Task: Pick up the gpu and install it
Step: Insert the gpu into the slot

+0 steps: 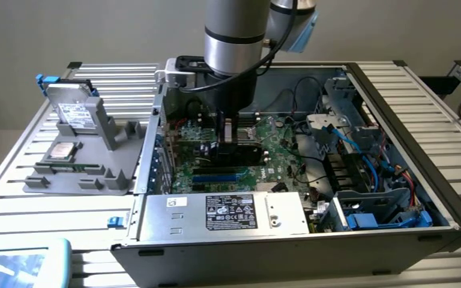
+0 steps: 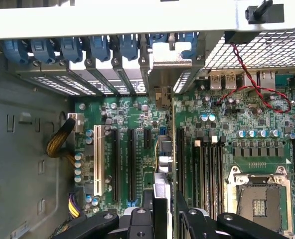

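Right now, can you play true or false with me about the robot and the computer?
1. The gripper is holding the gpu. True.
2. The gpu lies flat on the table. False: it stands on edge over the motherboard, inside the open computer case.
3. The gray holder sits inside the case. False: it sits on the table, outside the case, toward the exterior view's left.
4. A hard drive stands in the gray holder. True.
5. A red and black wire runs over the motherboard. True.
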Controlling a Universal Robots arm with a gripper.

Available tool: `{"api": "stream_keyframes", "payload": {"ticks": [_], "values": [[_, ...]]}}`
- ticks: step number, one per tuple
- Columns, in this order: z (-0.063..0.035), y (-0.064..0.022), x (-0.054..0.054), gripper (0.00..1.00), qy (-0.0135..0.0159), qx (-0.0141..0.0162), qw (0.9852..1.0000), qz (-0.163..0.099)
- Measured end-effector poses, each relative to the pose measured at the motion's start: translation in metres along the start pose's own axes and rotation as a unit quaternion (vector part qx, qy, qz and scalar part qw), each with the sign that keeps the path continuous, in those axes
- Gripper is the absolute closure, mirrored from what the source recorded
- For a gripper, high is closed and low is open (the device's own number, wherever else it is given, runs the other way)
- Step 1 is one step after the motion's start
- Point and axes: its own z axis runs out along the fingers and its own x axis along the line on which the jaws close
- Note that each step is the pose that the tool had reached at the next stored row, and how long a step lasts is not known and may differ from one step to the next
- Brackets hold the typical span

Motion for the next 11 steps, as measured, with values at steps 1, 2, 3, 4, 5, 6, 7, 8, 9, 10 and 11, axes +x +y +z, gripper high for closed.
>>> {"api": "stream_keyframes", "payload": {"ticks": [1, 2, 3, 4, 5, 6, 7, 8, 9, 10, 11], "values": [[0.0001, 0.0002, 0.0, 0.73, 0.0001, 0.0, 1.0, 0.0], [0.0001, 0.0003, 0.0, 0.73, 0.0001, 0.0, 1.0, 0.0], [0.0002, 0.0005, 0.0, 0.73, 0.0001, 0.0, 1.0, 0.0], [0.0005, 0.0008, 0.0001, 0.73, 0.0, 0.0, 1.0, 0.0], [0.0009, 0.0009, 0.0002, 0.73, -0.0001, 0.0001, 1.0, 0.0], [0.0013, 0.001, 0.0004, 0.73, 0.0, 0.0002, 1.0, 0.0], [0.0019, 0.0013, 0.0004, 0.73, 0.0, 0.0007, 1.0, 0.0], [0.0025, 0.0016, 0.0005, 0.73, 0.0, 0.0013, 1.0, 0.0], [0.0031, 0.0019, 0.0006, 0.73, 0.0, 0.0019, 1.0, -0.001], [0.0037, 0.0022, 0.0006, 0.73, 0.0, 0.0024, 1.0, -0.001], [0.004, 0.0024, 0.0006, 0.73, 0.0, 0.0025, 1.0, -0.001]]}}
